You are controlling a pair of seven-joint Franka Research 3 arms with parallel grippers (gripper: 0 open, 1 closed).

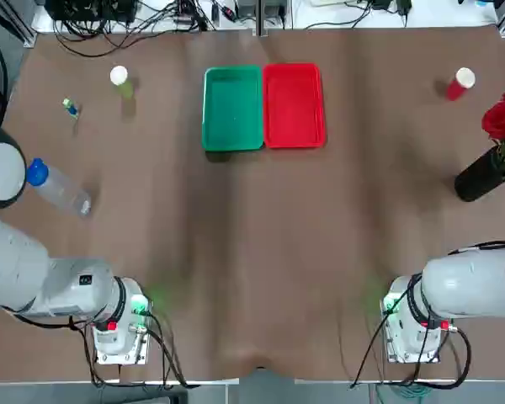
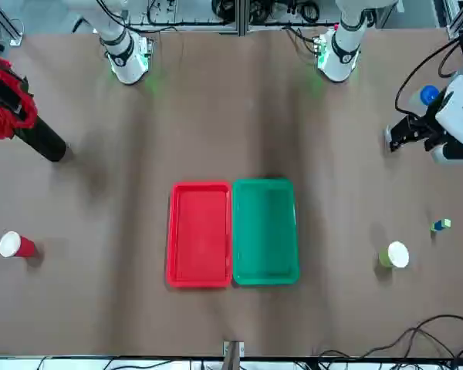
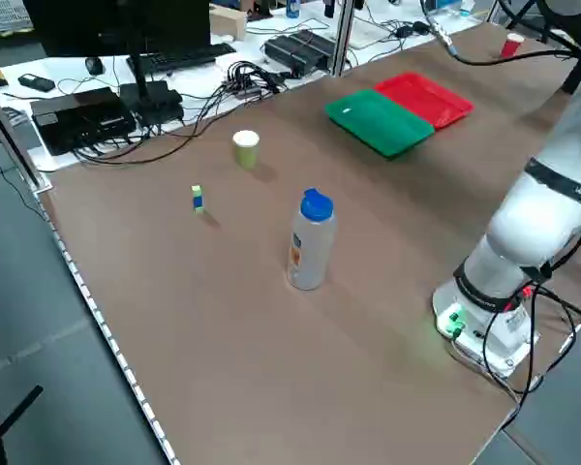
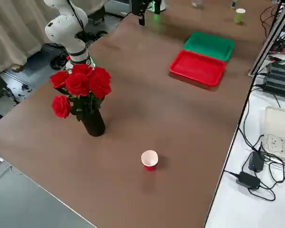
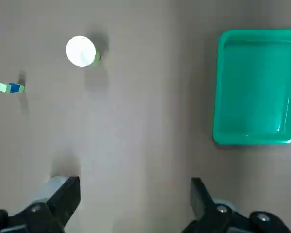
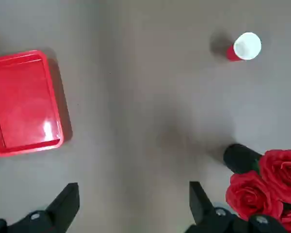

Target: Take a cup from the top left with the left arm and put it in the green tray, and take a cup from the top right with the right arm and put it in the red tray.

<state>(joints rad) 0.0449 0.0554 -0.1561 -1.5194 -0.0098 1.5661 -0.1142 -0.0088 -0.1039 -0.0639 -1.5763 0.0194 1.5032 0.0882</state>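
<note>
Nothing has been picked up yet, so the step in hand looks like the first reach, and from where I stand the left side needs the most care. Over there the yellow-green cup (image 1: 120,80) stands upright at the far left of the brown table (image 1: 252,252), with a tiny green-and-blue block (image 1: 70,107) just nearer the robot and a blue-capped bottle (image 1: 57,187) closer in again. The left gripper (image 5: 135,194) hangs high above the table with its jaws wide apart and empty; I would bring it straight down over the cup, clear of the block and bottle, and close on the wall gently, since so light a cup would likely tip or crush. In the middle, the green tray (image 1: 232,108) and red tray (image 1: 293,105) lie side by side, rims touching or nearly so, both empty, so each drop should land well inside its own rim. Further right, the right gripper (image 6: 134,194) also hovers high, jaws spread and holding nothing. The red cup (image 1: 459,84) stands upright at the far right, with a dark vase of red roses (image 1: 495,147) nearer the robot; approach from above to avoid the blooms. Beyond the far edge sit cables and electronics on a white bench.
</note>
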